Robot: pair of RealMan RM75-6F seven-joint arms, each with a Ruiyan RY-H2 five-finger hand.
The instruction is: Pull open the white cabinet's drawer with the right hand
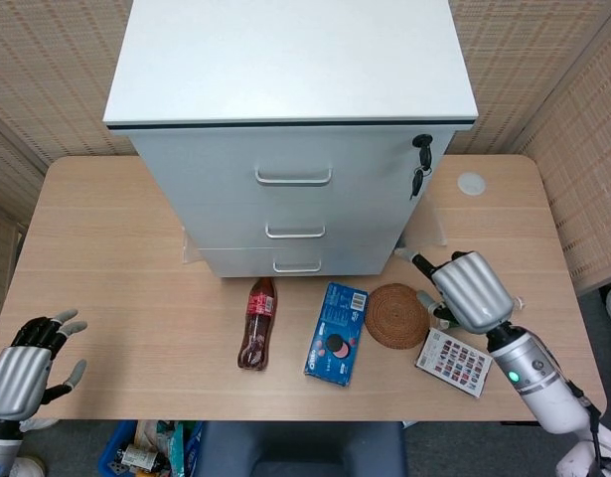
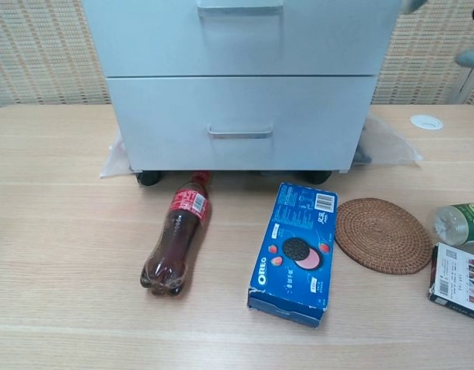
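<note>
Clutter is our main worry: our right hand hangs empty, fingers half curled, above the woven coaster and green bottle, right of the white cabinet, whose three drawers sit closed at the far middle of the table. No handle is touched yet (which drawer we mean to open is unclear). Sweeping leftward low could knock the Oreo box or cola bottle. A shallow hook may slip off. Our left hand idles open, near left.

"oreo" on blue box
</note>
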